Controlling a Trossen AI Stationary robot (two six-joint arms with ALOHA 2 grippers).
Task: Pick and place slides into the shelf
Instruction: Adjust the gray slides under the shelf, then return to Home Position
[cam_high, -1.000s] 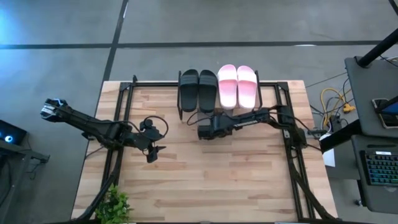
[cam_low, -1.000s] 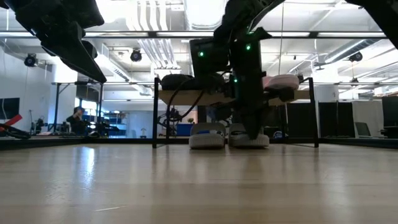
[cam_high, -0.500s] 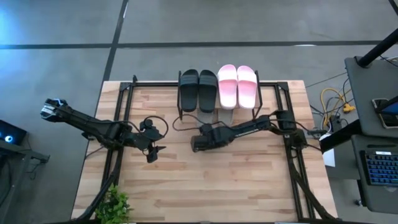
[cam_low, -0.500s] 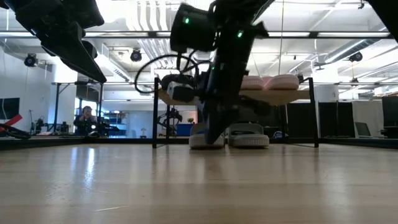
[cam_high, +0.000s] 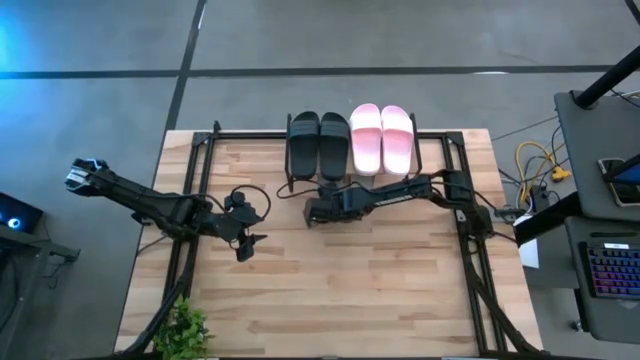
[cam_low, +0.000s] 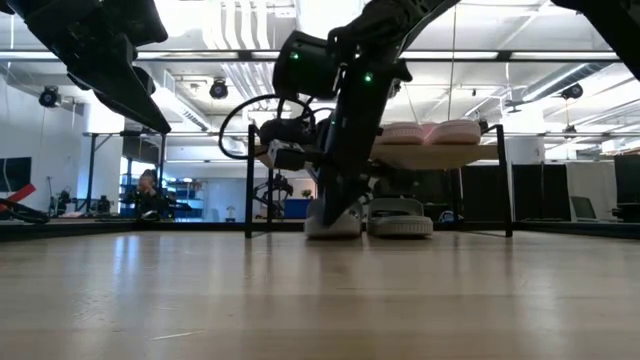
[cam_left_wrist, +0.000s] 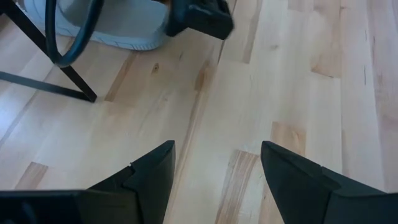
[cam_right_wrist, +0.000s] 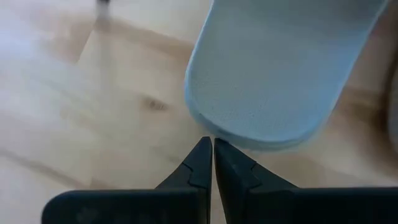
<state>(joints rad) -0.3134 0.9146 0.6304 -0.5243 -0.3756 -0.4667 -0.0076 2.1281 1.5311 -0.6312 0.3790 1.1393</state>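
The right gripper (cam_high: 312, 211), jaws closed on nothing, sits just before a grey slide (cam_right_wrist: 280, 68) under the shelf (cam_low: 440, 155), perhaps touching. The left gripper (cam_left_wrist: 214, 174) hangs open near the bench's left edge.

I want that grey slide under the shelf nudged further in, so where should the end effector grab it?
Probably the rounded heel edge of the grey slide, coming in from the table's open side. It lies flat under the shelf, so only that end faces the right end effector, whose tips are shut.

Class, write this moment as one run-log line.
right pincer: shut, at grey slide heel under shelf | left pincer: open, idle | black, pink pairs on top
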